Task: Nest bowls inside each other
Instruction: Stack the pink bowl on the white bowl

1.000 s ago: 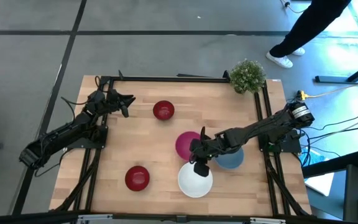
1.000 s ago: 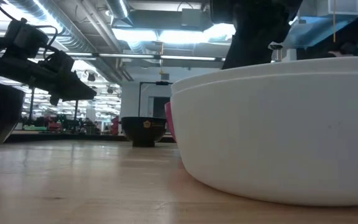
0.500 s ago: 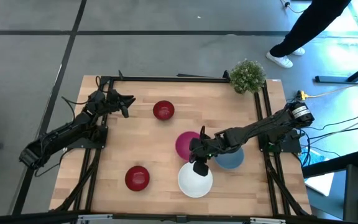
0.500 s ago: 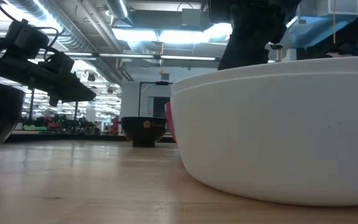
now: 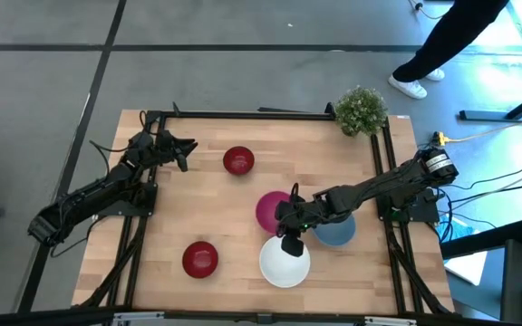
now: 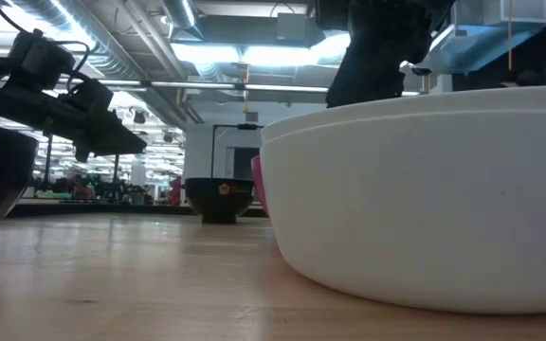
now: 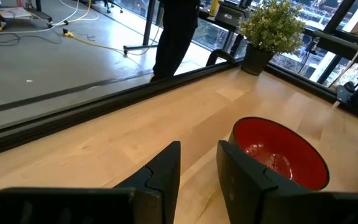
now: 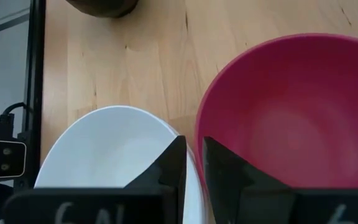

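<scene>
This looks like a robotics lab or industrial workspace. A wooden table [image 5: 243, 199] in a black metal frame [image 5: 261, 113] stands on a grey concrete floor [image 5: 43, 72] marked with dark lines. Overhead run exposed ducts [image 6: 131, 47] and strip lights [image 6: 254, 57]. Loose cables [image 7: 73, 34] trail across the floor, and more cables [image 5: 488, 131] lie beside the table. Far back there seem to be cluttered benches [image 6: 83, 189].

Wooden table [image 5: 234, 213]: white bowl [image 5: 284, 263], magenta bowl [image 5: 271, 209], blue bowl [image 5: 338, 232], two red bowls [image 5: 238, 160] [image 5: 199, 259], corner plant [image 5: 362, 110].
</scene>
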Robot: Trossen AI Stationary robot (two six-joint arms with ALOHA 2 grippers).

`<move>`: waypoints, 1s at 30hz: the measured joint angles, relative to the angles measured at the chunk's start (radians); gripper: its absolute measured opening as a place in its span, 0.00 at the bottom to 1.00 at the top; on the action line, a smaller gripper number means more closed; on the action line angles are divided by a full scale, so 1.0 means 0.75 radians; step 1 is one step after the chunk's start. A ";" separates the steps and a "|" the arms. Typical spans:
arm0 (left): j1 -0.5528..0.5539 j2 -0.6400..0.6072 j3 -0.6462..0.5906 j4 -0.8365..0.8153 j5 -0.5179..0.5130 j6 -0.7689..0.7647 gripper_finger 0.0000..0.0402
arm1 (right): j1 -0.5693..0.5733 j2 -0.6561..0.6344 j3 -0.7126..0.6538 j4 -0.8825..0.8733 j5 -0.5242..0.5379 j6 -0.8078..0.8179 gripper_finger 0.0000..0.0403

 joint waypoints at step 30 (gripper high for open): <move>0.000 0.001 0.000 -0.127 0.000 0.050 0.25 | -0.031 0.000 0.001 -0.026 0.007 -0.027 0.14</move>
